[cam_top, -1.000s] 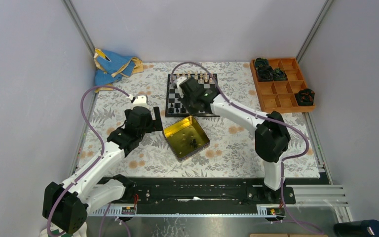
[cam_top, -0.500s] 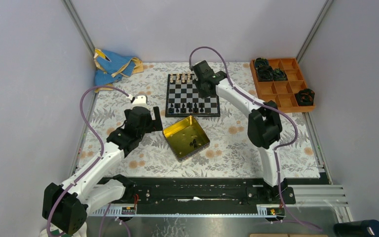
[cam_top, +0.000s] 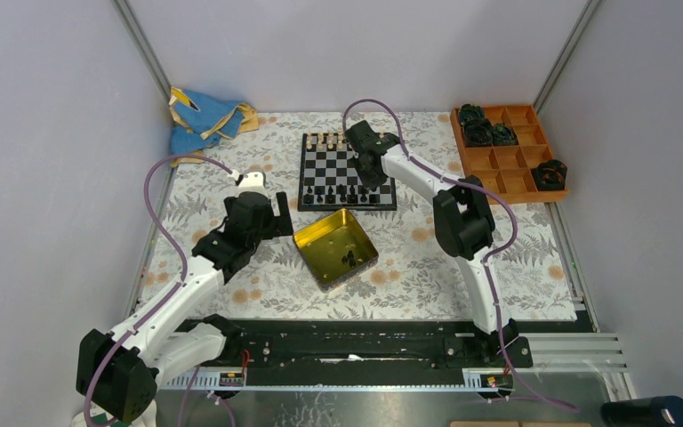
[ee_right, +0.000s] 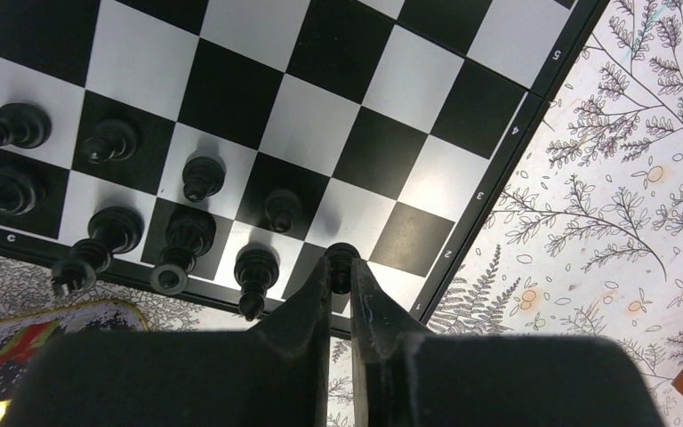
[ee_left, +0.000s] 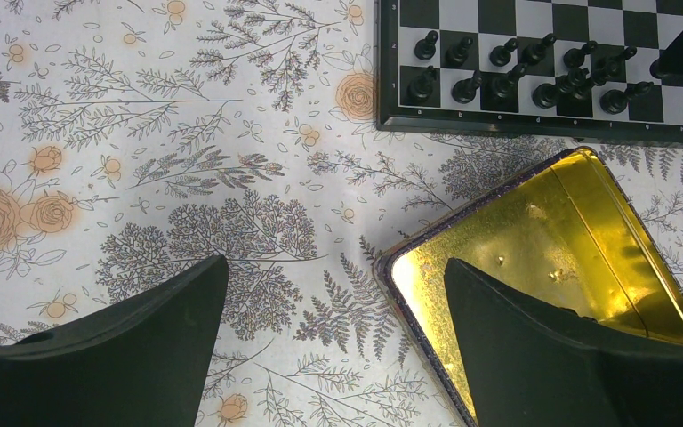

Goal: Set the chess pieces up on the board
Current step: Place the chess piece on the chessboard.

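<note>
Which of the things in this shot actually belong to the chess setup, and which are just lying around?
Job: chessboard; black pieces standing on it; cream pieces along its far edge; black piece pinched in the right jaws; yellow tin, a few dark bits inside.
Lying about: blue cloth; orange tray with dark lumps; flowered table cover.

The left arm (cam_top: 173,298) reaches from the near-left corner of the table (cam_top: 427,276) toward its middle, forearm low. The left gripper (ee_left: 333,276) hangs there with its jaws spread wide. The right arm (cam_top: 467,227) rises from the near edge, elbow bent high, and stretches toward the far edge. The right gripper (ee_right: 340,271) points down, pinched on a black chess piece (ee_right: 341,255).
</note>
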`<state>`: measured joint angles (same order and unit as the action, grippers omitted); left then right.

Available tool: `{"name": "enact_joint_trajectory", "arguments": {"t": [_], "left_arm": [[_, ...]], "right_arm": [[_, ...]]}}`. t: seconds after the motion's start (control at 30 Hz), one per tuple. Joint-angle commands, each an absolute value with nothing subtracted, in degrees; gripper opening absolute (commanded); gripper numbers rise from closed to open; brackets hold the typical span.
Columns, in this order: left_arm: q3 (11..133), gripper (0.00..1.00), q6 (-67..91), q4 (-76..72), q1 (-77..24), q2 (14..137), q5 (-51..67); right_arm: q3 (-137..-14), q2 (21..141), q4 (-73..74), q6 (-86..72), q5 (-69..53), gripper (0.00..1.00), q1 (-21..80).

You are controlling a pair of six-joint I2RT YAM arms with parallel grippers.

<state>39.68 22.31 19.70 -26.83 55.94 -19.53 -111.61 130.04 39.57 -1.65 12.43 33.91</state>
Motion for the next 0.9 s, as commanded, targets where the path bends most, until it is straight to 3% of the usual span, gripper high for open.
{"name": "enact_joint_trajectory", "arguments": {"t": [0.0, 0.87], "left_arm": [[39.29, 0.99, 22.21, 16.61, -26.20, 55.45, -19.90], [39.20, 0.99, 22.41, 16.44, -26.24, 56.41, -19.59]], "right_arm": [[-114.30, 130.69, 39.90, -2.46, 12.82, 0.00, 32.93], [-113.62, 133.05, 37.37, -3.31, 9.94, 0.00, 31.87]]}}
